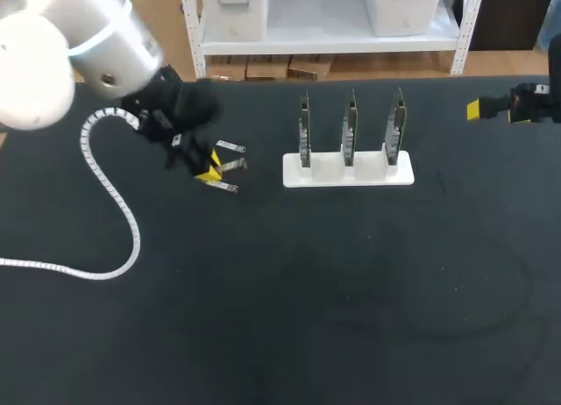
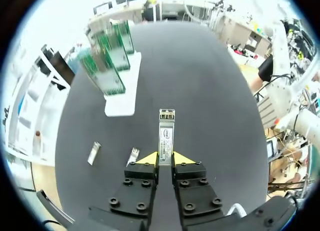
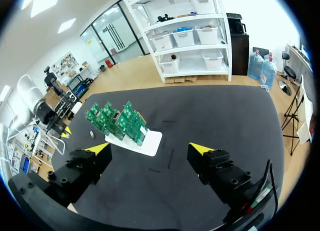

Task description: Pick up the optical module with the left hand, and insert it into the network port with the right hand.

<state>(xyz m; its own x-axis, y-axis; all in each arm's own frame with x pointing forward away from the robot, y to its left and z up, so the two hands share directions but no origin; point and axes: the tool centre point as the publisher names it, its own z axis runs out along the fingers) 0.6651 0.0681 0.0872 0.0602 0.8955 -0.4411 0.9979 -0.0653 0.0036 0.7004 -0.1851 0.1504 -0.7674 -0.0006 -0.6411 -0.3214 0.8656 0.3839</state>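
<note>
Left wrist view is showing the left pincer clamping the optical module from both sides. Its yellow tips are pressing on the rear end, and most of the metal body is sticking out ahead of the fingers over the black table. Spare modules are lying just beside the pincer, and the white stand with its green circuit boards is standing farther ahead, off to the same side. Head view is placing this pincer at the far left of the table, the stand near the middle and the right pincer well apart at the far right edge. The module is clear of the table. Right wrist view is showing the right pincer spread wide with nothing between its fingers, facing the stand across bare table; no network port is showing plainly. The step in hand is probably the lift and handover. It is calling for a straight, level raise that is not brushing the spares, a firm hold on the rear end, and the protruding body being left free for the right pincer to take squarely.
</note>
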